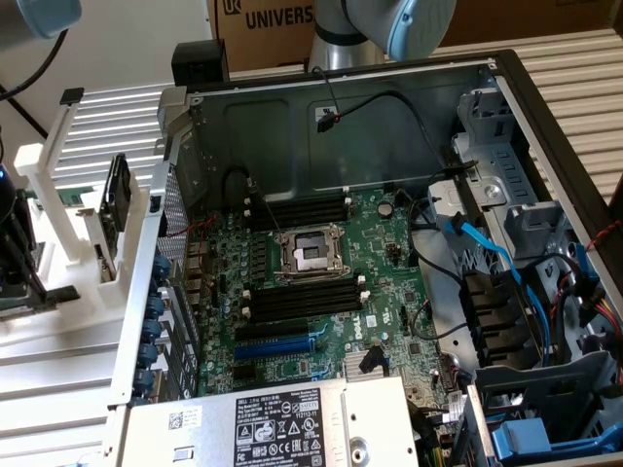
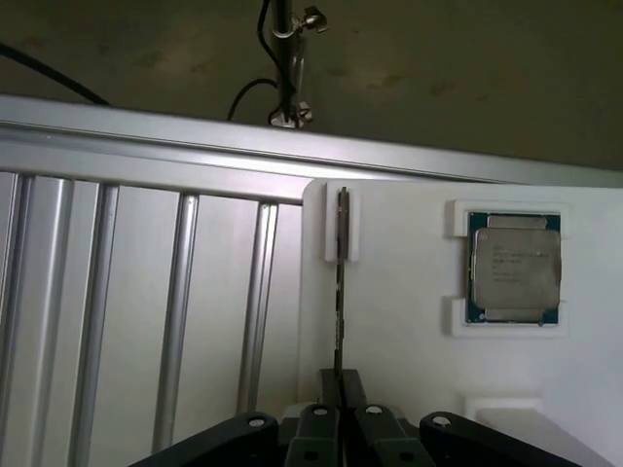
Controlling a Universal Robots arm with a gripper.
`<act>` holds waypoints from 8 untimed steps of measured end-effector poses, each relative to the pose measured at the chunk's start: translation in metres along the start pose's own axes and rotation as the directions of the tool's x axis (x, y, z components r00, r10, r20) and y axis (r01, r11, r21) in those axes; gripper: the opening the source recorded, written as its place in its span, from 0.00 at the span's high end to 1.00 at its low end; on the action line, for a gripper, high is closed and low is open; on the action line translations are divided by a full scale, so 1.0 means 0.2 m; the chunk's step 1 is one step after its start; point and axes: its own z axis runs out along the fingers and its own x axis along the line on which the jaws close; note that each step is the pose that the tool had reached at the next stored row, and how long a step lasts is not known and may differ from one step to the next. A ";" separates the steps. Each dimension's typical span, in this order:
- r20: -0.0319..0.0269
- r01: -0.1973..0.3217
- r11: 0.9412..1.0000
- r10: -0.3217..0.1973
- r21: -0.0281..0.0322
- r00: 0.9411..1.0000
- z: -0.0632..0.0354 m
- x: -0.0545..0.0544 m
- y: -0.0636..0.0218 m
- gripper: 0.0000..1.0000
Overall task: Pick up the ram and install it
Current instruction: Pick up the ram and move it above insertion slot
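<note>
Looking at an open computer case (image 1: 282, 126) lying on the ribbed worktop (image 1: 574, 68), with long black memory slots (image 1: 304, 297) sitting empty on its green motherboard (image 1: 389, 282). Seeing a white holder (image 2: 409, 321) carrying the silver processor chip (image 2: 514, 268) in a square pocket. Gripping the ram (image 2: 341, 292) (seen edge-on, standing in the holder's narrow slot) with the end effector (image 2: 340, 379) closed tightly on its near end.

**Your robot's body**

You see the arm (image 1: 336, 44) as a round silver-grey tube with a pale blue cap (image 1: 419, 24) on its joint. Your gripper (image 2: 339, 381) is black, with angular links and small round silver screws (image 2: 256, 421) on them.
</note>
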 end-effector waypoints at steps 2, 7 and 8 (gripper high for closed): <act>0.000 0.000 1.000 0.000 0.000 1.000 -0.024 0.00 0.001 0.87; 0.000 0.000 1.000 0.000 0.000 1.000 -0.105 0.00 0.003 0.87; 0.000 0.000 1.000 0.000 0.000 1.000 -0.127 0.00 0.003 0.87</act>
